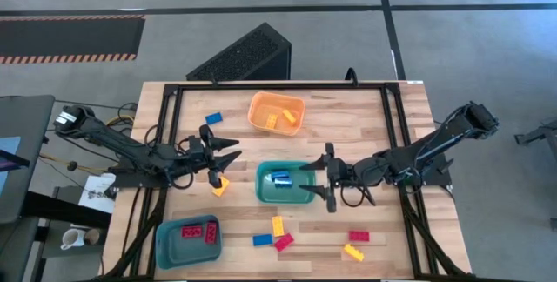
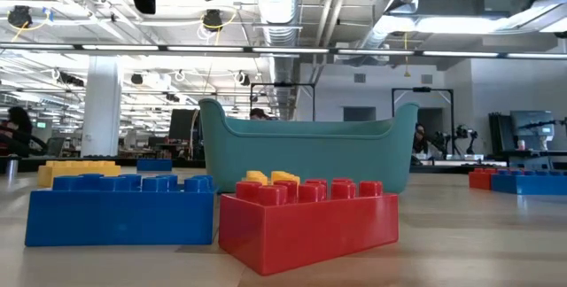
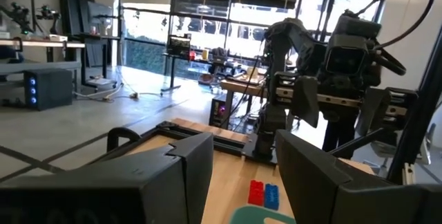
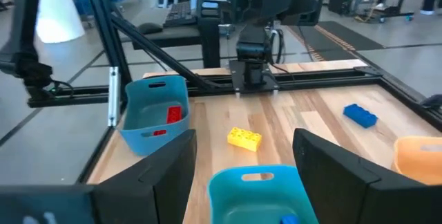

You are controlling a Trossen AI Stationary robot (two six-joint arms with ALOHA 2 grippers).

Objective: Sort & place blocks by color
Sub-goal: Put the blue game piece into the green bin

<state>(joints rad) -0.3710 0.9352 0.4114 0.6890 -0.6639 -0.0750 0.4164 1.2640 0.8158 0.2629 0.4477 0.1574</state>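
Right gripper (image 1: 320, 180) hangs spread and empty above the teal bin (image 1: 264, 188) holding blue blocks (image 1: 280, 178); left gripper (image 1: 228, 158), spread, hovers above a yellow block (image 1: 219, 186).

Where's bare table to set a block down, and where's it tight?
Free: the table strip right of the orange bin, and between the blue bin and teal bin. Crowded: the front cluster of blocks, and between both grippers around the teal bin.

Glossy plastic blocks (image 2: 306, 221), wooden table (image 1: 383, 121)
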